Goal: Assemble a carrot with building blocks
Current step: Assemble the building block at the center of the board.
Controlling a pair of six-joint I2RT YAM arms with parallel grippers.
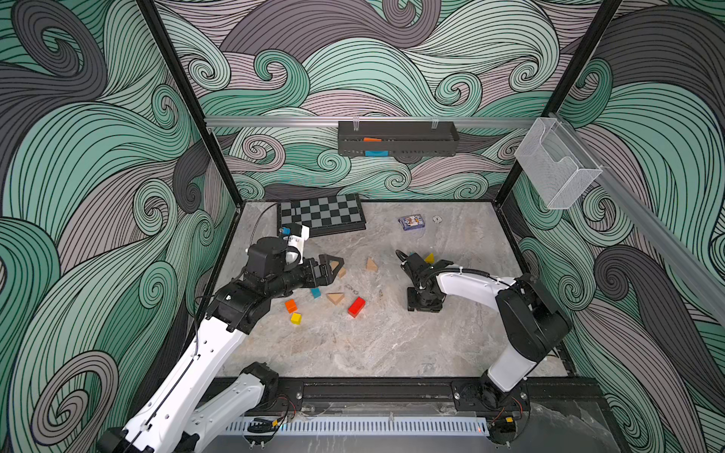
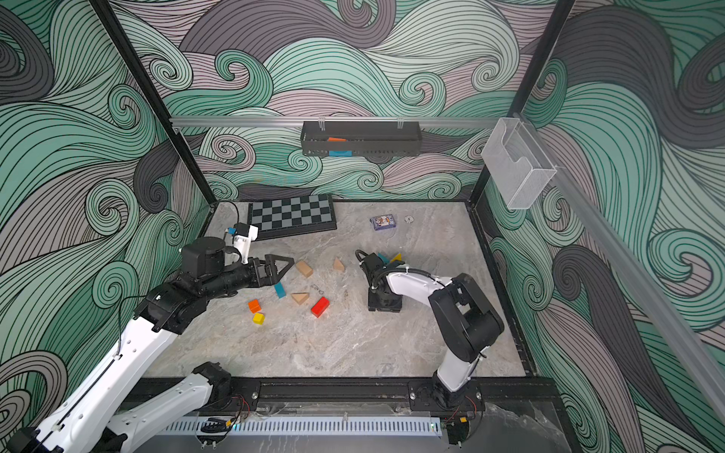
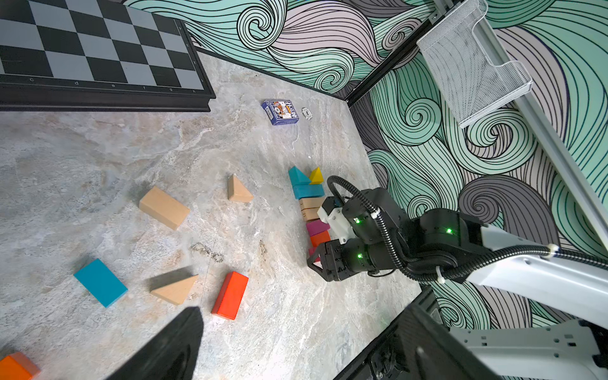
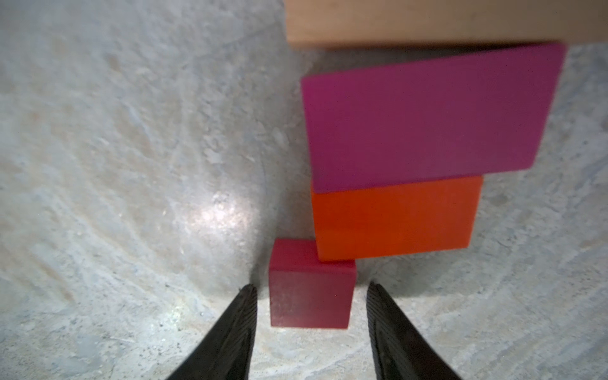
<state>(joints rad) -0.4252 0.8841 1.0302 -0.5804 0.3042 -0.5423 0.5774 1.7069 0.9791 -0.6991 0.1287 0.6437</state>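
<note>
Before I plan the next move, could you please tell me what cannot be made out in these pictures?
- Both top views: the right arm covers the block row, except a teal block and yellow wedge.
- Also there: the wall tray hides most of its contents behind its side.
- Right wrist view: tan block cut off by the frame edge, and blurred.
- Left wrist view: orange block cut off at the corner; small dark bits too small to name.
</note>
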